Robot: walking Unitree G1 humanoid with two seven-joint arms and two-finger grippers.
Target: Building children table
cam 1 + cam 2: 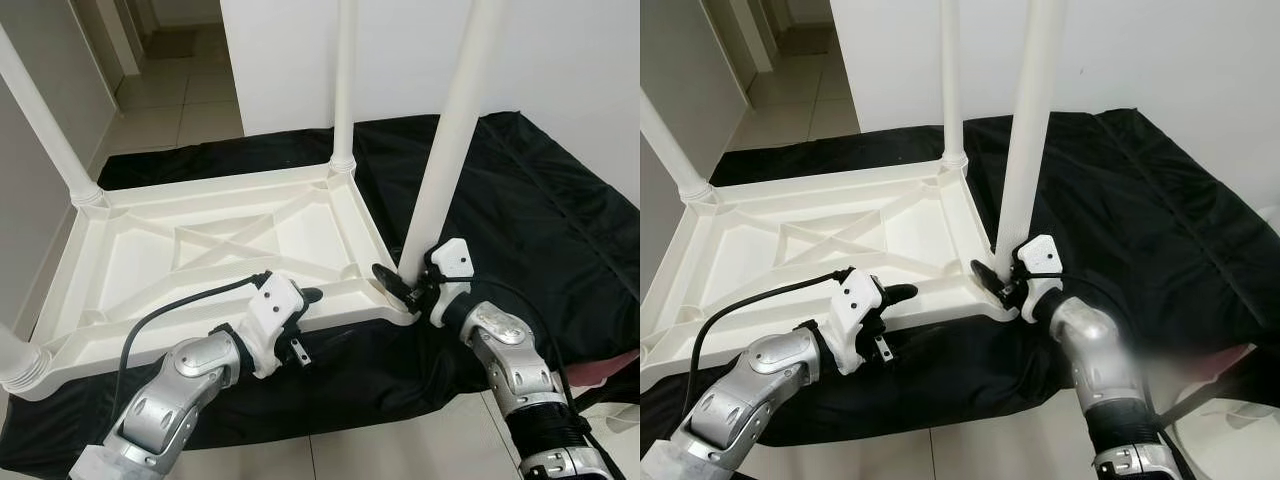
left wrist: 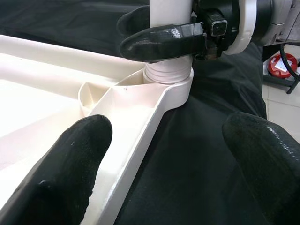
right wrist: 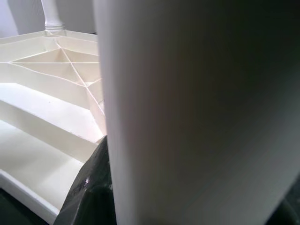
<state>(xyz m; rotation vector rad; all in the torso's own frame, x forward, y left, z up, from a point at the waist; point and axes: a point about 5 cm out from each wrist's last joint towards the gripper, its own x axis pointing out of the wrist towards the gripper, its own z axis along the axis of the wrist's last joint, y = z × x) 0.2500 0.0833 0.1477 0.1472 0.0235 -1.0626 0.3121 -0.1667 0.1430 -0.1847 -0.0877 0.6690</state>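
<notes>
The white plastic table [image 1: 215, 245] lies upside down on a black cloth [image 1: 520, 200] spread over a raised work table, its ribbed underside facing up. The leg [image 1: 455, 130] at its near right corner stands upright, its long axis running straight up from the corner socket [image 2: 168, 82]. The right claw [image 1: 405, 280] pinches that leg just above the socket, one finger on either side; in the left wrist view its black fingers [image 2: 159, 40] wrap the tube right over the threaded collar. So the right arm is the one on the leg, and any seating or turning looks to be about that upright axis.

The left claw [image 1: 295, 320] sits to the left of it at the table's near rim, fingers spread and holding nothing, pointing along the rim toward the socket.

Count: one tabletop, four legs standing in the corners (near right, far right [image 1: 345, 80], far left [image 1: 45, 125], near left [image 1: 15, 355]), one cloth, two claws.
</notes>
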